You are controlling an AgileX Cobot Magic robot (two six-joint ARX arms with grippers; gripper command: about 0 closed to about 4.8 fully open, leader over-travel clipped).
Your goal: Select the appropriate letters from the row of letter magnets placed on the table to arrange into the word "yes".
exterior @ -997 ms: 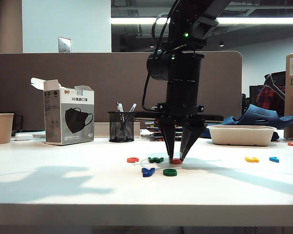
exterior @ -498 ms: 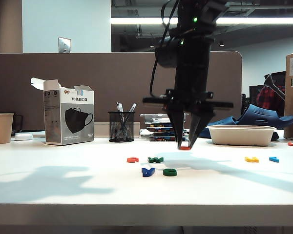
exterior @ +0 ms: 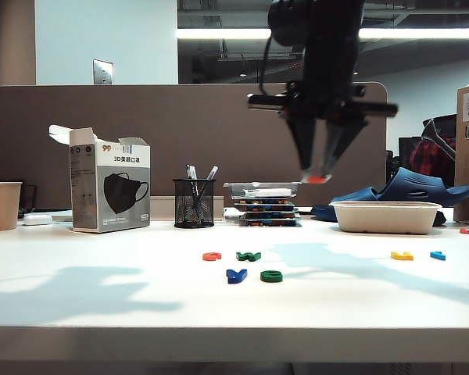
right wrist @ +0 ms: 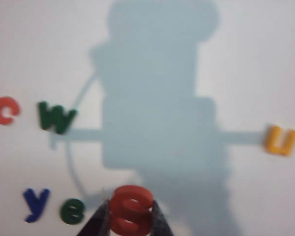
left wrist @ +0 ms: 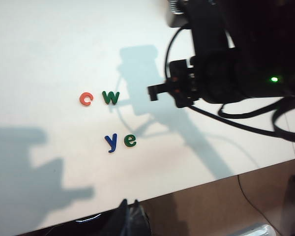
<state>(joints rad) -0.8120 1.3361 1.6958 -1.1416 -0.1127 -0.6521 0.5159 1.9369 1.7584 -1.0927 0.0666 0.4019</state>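
The right end effector (exterior: 319, 173) hangs high above the white counter (exterior: 102, 293), its two fingers pinched on the orange-red "s" (right wrist: 131, 210), which sits between the fingertips, clear of the surface. Below it and toward the left arm's side, the dark blue "y" (exterior: 236, 275) and green "e" (exterior: 271, 276) lie flat side by side, with the orange-red "c" (exterior: 212, 255) and dark green "w" (exterior: 248, 255) in a row behind them. The yellow letter (exterior: 402, 255) and light blue letter (exterior: 438, 255) lie well apart on the right. Only the dark tips of the left end effector (left wrist: 130, 219) show, close together; whether they are fully shut cannot be told.
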